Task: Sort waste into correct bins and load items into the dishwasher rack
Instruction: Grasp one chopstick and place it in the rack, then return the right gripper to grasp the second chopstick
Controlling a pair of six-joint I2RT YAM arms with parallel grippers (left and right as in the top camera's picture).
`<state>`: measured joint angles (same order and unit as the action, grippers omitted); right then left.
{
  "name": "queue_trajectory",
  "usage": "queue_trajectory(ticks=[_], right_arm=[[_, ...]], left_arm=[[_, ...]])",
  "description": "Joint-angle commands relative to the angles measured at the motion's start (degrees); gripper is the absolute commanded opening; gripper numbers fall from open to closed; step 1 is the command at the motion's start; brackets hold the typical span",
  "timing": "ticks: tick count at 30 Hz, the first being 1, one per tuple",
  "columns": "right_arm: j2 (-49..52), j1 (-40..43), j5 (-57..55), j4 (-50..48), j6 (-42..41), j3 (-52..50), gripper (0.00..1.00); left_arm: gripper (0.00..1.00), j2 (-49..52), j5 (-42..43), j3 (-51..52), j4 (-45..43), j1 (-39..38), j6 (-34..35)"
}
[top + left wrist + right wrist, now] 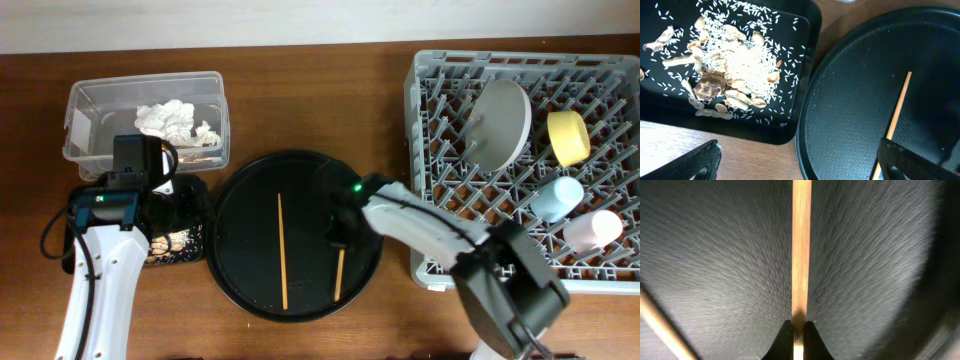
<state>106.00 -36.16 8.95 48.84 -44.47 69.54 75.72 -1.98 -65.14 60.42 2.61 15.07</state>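
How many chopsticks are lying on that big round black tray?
2. The free chopstick lies near the round tray's middle; the pinched chopstick, right of it, is held by the right claw.

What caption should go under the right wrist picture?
Right tool pinching a wooden chopstick on the round black tray.

On the bench [300, 100], the tub [90, 100] sits back left with tissue [168, 118] in it. The flat tray [805, 30] lies just before it, holding scraps [735, 65]. The round tray [240, 220] lies just right of the flat tray and carries the left chopstick [282, 250] and the right chopstick [340, 275]. The rack [440, 90] stands at the right. It holds the plate [503, 120], with the bowl [567, 137] to the plate's right. A cup [556, 198] and a second cup [592, 230] lie before the bowl.
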Motion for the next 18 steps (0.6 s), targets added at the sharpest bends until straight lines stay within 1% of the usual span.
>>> queue_trajectory(ticks=[1, 3, 6, 8, 10, 14, 18], right_arm=[[-8.28, 6.14, -0.17, 5.33, 15.50, 5.70, 0.04], [-11.76, 11.45, -0.79, 11.89, 23.69, 8.79, 0.04], [-14.38, 18.88, -0.81, 16.35, 29.59, 9.55, 0.04], [-13.68, 24.74, -3.15, 18.99, 32.11, 9.49, 0.04], [-13.03, 27.65, -4.09, 19.10, 32.26, 8.87, 0.04], [-10.60, 29.11, -5.53, 18.69, 34.64, 8.13, 0.04], [-8.17, 29.11, -6.23, 16.50, 34.64, 8.13, 0.05]], left_arm=[[0.99, -0.70, -0.39, -0.59, 0.09, 0.17, 0.74], [0.99, -0.70, -0.39, -0.59, 0.07, 0.17, 0.76], [0.99, -0.70, -0.39, -0.59, 0.09, 0.17, 0.76], [0.99, -0.70, -0.37, -0.59, 0.11, 0.17, 0.76], [0.99, -0.70, -0.37, -0.59, 0.11, 0.17, 0.76], [0.99, -0.70, -0.39, -0.59, 0.11, 0.17, 0.76], [0.99, -0.70, -0.37, -0.59, 0.11, 0.17, 0.76]])
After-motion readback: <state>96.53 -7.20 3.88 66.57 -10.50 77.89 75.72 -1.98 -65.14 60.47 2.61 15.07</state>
